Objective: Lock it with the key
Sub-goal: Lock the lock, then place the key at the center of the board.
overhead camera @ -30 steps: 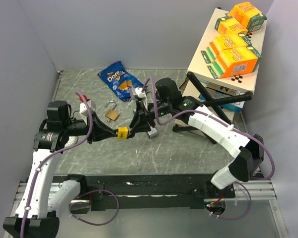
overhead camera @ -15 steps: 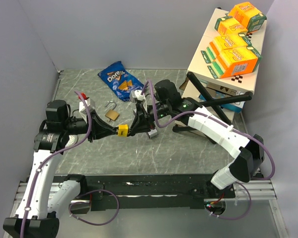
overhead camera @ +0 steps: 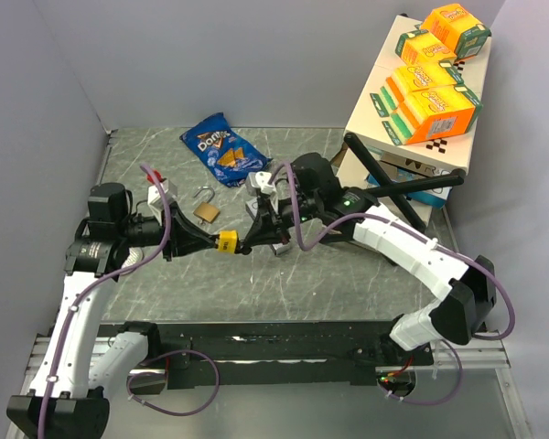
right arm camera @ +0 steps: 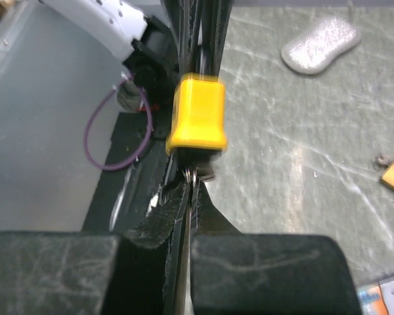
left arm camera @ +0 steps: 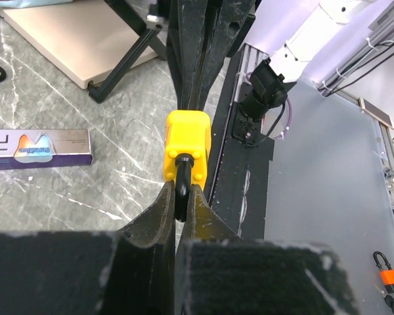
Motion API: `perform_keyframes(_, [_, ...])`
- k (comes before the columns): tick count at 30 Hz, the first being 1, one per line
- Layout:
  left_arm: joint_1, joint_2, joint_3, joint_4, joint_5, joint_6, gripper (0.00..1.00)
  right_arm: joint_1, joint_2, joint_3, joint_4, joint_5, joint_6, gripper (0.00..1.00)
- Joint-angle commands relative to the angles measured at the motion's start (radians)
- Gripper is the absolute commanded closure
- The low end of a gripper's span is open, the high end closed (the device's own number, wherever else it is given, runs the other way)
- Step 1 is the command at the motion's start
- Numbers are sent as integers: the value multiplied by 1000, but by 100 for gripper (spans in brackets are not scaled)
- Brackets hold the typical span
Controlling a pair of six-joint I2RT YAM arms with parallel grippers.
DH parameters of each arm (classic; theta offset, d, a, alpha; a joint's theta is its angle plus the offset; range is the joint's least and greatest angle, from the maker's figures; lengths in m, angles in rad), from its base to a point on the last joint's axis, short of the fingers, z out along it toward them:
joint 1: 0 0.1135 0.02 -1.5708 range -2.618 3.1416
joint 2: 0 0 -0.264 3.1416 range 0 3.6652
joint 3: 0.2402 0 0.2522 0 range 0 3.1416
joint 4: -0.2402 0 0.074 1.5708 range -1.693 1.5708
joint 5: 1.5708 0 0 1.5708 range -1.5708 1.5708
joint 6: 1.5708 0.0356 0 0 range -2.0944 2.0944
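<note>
Grey marbled worktop (overhead camera: 348,274), above which the yellow lock (overhead camera: 226,242) hangs in mid-air between the two arms. The left hand (left arm camera: 182,193) is clamped on its black shackle (left arm camera: 181,172), and the right hand (right arm camera: 190,187) is pinched shut on what looks like the key (right arm camera: 197,173) at the body's opposite end. Likely faults: turning the key may swivel the lock about the thin shackle grip, or the slim key may slip between the pads, dropping the lock towards the brass padlock (overhead camera: 206,211).
</note>
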Motion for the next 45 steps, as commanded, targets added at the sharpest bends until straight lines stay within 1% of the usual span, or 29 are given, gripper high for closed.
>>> perform_keyframes(1, [45,-1,34,60,35,8,99,-75,-78,-59,-42,-25,-14,100])
perform_keyframes(2, [54,-1,50,34,35,31,99,-93,-81,-59,-65,-29,-20,100])
perform_keyframes(5, [66,4,61,-9,47,70,99,-130,-103,-77,-65,-32,-9,100])
perform_keyframes(6, [94,5,61,-15,50,85,99,-133,-112,-82,-70,-32,-12,100])
perform_keyframes(10, [115,13,59,-20,37,102,99,-138,-130,-97,-117,-3,-49,100])
perform_keyframes(12, [123,17,54,14,10,67,99,-127,-132,-123,-127,34,-67,100])
perform_keyframes(13, [124,23,51,31,-12,41,99,-121,-127,-134,-134,86,-98,100])
perform_keyframes(15, [124,34,50,52,-78,-1,99,-103,-116,-175,-165,138,-139,100])
perform_keyframes(16, [124,51,57,8,-98,17,99,-97,-106,-190,-174,160,-178,100])
perform_keyframes(17, [124,60,64,-1,-121,22,99,-94,-100,-218,-186,194,-198,100])
perform_keyframes(18, [124,68,71,-12,-179,18,99,-89,-95,-235,-200,208,-216,100])
perform_keyframes(20, [126,92,76,-58,-227,30,99,-84,-77,-293,-194,270,-248,100])
perform_keyframes(22, [124,108,79,-109,-250,96,99,-78,-52,-341,-171,315,-270,100])
perform_keyframes(27, [123,102,53,-81,-280,79,99,-74,41,-391,-105,444,-313,100])
perform_keyframes(31, [123,96,42,-72,-287,84,99,-74,95,-411,-88,488,-360,100])
perform_keyframes(39, [121,94,21,-67,-287,97,99,-78,146,-448,-59,517,-405,100])
perform_keyframes(40, [120,94,18,-67,-287,97,99,-78,147,-447,-55,524,-404,95])
perform_keyframes(42, [118,97,15,-64,-289,94,99,-84,157,-436,-55,536,-399,90])
perform_keyframes(45, [112,105,16,-74,-289,106,99,-89,169,-424,-62,551,-394,74])
